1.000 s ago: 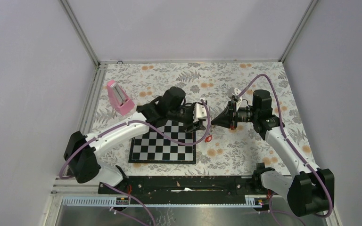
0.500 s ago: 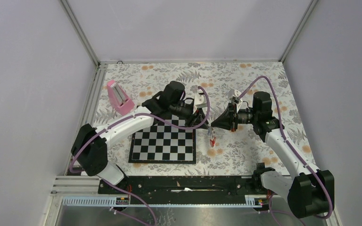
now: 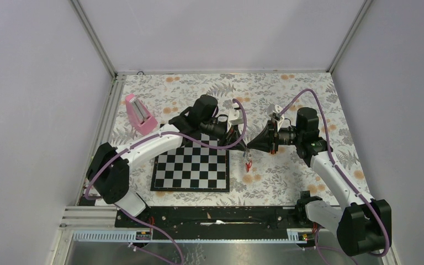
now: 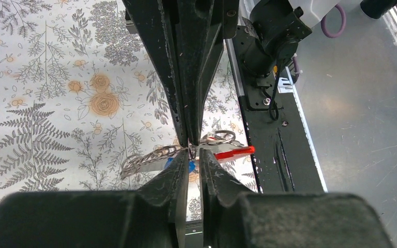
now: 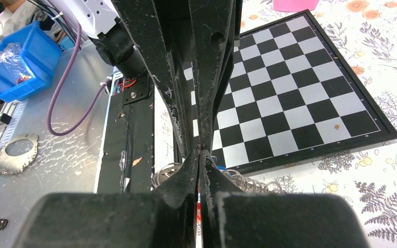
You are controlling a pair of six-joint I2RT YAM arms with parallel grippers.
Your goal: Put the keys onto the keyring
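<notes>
Threading step by chessboard [image 3: 190, 170] corner. Right jaws clamp keyring [image 4: 218, 137]; left jaws near-shut round blue key [image 4: 170, 162], grip unclear. Next I align hole.

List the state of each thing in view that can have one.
right pincer: shut, pinching the keyring
left pincer: almost closed at the ring, narrow gap; grip unclear
red key: beside the ring; threaded or not, cannot tell
blue key: mostly hidden behind the left pincer
</notes>
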